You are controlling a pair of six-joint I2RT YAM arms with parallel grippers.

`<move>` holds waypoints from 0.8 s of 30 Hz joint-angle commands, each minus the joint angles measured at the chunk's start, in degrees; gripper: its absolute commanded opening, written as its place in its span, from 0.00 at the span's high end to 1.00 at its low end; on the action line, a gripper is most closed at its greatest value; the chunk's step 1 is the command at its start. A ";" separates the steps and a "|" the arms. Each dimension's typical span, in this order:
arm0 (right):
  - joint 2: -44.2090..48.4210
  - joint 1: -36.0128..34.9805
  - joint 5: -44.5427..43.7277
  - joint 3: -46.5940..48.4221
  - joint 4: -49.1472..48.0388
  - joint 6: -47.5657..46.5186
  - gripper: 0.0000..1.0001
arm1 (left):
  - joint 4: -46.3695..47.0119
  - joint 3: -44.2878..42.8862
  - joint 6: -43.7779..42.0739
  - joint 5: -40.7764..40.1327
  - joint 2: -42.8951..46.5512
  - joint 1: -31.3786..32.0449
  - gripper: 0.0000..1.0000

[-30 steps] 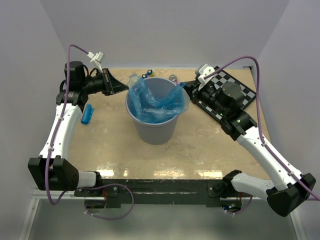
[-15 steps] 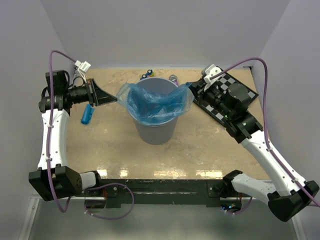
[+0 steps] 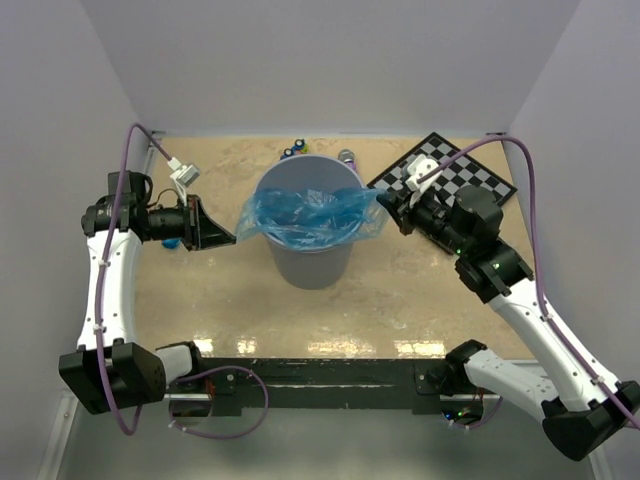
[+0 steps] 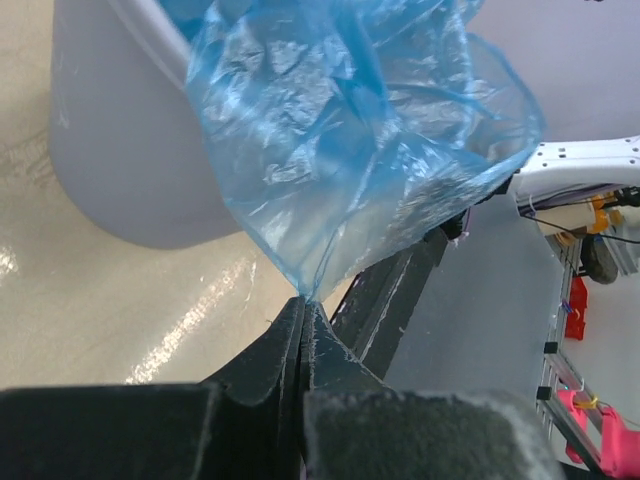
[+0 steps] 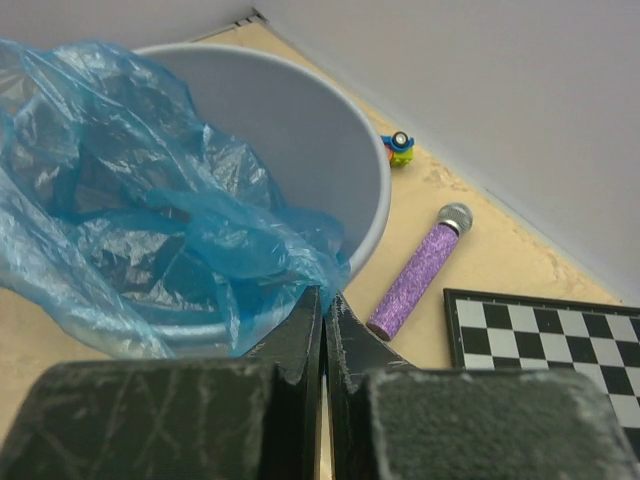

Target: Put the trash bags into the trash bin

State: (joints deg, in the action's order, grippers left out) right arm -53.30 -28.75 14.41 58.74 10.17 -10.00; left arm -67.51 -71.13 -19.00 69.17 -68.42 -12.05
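Note:
The grey trash bin (image 3: 310, 255) stands upright in the middle of the table. A blue trash bag (image 3: 305, 215) is stretched as a wide sheet across its mouth, overhanging the rim on both sides. My left gripper (image 3: 233, 240) is shut on the bag's left corner, left of the bin; the left wrist view shows the tips (image 4: 303, 300) pinching the film (image 4: 350, 150) beside the bin wall (image 4: 110, 150). My right gripper (image 3: 383, 198) is shut on the bag's right corner at the rim; its tips (image 5: 325, 292) pinch the film (image 5: 130, 230) beside the rim (image 5: 375, 160).
A chessboard (image 3: 455, 172) lies at the back right under the right arm. A purple microphone (image 5: 415, 275) lies behind the bin, with small toys (image 3: 293, 151) by the back wall. A bit of blue roll (image 3: 171, 243) shows behind the left gripper.
Both grippers have moved toward the near side and apart, still holding the bag. The bag has spread from a bunched shape into a wider sheet over the bin's mouth.

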 commanded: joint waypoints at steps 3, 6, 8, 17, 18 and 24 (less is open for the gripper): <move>1.35 0.28 -5.88 -2.49 -0.15 -2.22 1.00 | 4.83 3.71 3.96 -9.03 -0.39 -0.60 1.00; 1.44 0.28 -6.94 -3.37 -0.77 -1.95 1.00 | 7.03 5.30 6.96 -13.52 -1.01 -0.60 1.00; 1.27 0.36 -7.21 -4.33 -1.03 -1.95 1.00 | 8.79 6.09 8.54 -15.54 -1.36 -0.52 1.00; -1.28 0.28 -7.57 -8.73 -6.92 -2.48 1.00 | 20.49 5.32 11.10 -21.81 -4.78 -0.60 1.00; -1.46 0.28 -6.69 -8.30 -6.14 -2.92 1.00 | 19.27 3.82 9.88 -20.49 -5.83 -0.69 1.00; -0.67 0.28 -4.66 -5.04 -2.35 -3.27 0.97 | 3.69 1.51 -5.34 0.24 -3.23 -1.48 0.63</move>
State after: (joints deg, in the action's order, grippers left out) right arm -55.35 -28.69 7.90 50.37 8.36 -12.23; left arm -55.66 -67.90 -14.76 55.31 -76.14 -12.47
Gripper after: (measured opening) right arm 0.026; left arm 0.248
